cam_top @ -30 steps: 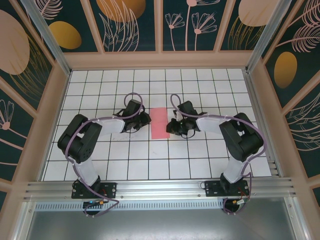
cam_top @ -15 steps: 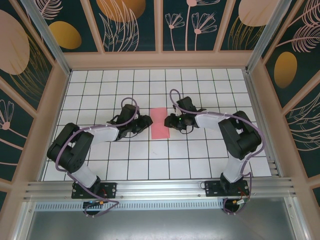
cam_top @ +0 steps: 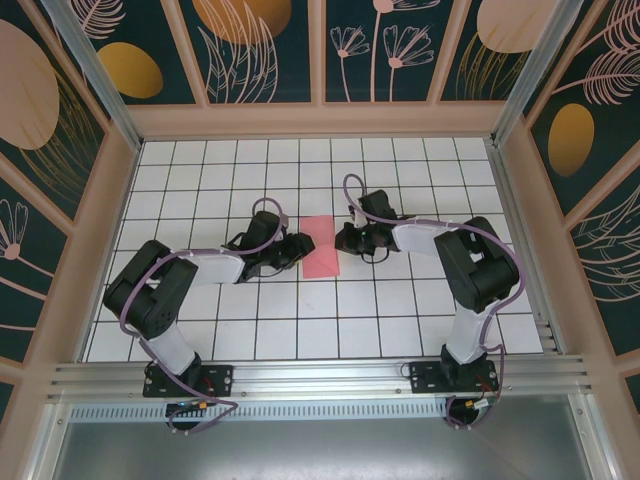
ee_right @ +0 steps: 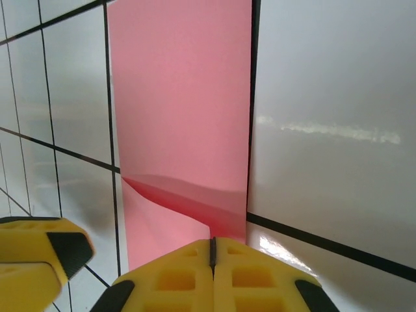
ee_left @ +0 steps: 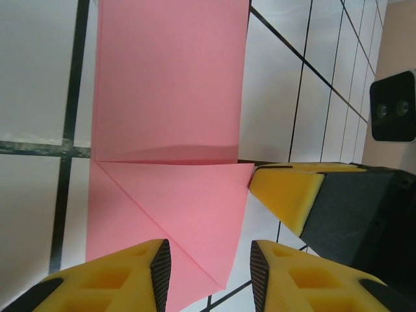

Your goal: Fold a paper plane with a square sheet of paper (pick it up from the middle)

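Thin matt paper sheet (ee_left: 169,84) (smooth, sharply creased), glossy white tabletop (ee_right: 325,97), matt yellow plastic-looking left pincer fingers (ee_left: 110,283)

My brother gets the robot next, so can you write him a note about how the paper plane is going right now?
Left gripper: open, fingers either side of the paper's folded corner, not gripping.
Right gripper: shut, tips at the paper's edge by the fold; I cannot tell if it pinches the paper.
Square sheet of paper: lying on the table between the grippers, a narrow strip.
Done: it looks folded in half, with one corner turned in as a triangle flap.
Left: the other nose fold and the wings; no plane yet.
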`<state>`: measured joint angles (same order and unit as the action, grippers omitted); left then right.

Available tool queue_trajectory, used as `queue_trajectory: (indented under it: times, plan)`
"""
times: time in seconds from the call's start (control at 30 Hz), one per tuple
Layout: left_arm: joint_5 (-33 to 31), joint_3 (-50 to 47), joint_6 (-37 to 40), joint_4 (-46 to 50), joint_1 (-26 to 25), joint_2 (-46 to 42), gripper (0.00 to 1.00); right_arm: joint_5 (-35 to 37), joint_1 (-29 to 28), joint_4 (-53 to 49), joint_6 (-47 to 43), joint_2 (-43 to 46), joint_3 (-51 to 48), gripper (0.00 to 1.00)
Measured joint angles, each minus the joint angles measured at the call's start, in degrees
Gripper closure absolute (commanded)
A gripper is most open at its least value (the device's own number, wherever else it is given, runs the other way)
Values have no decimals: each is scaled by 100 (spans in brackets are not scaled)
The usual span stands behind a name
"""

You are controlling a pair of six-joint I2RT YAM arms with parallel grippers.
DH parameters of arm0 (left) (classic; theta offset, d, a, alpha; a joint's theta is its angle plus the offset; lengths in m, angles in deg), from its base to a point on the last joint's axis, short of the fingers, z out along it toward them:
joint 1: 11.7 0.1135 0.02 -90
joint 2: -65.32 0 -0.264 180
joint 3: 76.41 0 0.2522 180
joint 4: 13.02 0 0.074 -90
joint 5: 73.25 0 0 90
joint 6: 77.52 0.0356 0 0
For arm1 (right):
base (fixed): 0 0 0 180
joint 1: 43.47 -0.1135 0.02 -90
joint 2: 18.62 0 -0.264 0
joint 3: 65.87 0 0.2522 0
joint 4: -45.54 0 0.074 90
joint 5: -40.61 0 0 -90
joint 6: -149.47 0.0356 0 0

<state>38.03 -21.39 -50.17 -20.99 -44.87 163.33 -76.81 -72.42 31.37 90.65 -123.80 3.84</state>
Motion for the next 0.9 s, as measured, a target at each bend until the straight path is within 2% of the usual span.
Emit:
queue_trajectory:
  times: [0.27, 0.47, 0.9]
  plan:
    - [83, 0, -59, -129, -61, 269, 60, -195, 26, 74, 46, 0, -61, 84]
    - [81, 0, -68, -164, -61, 299, 60, -343, 26, 111, 48, -109, -59, 82]
    - [81, 0, -68, -166, -61, 321, 60, -581, 26, 197, 50, -201, -59, 70]
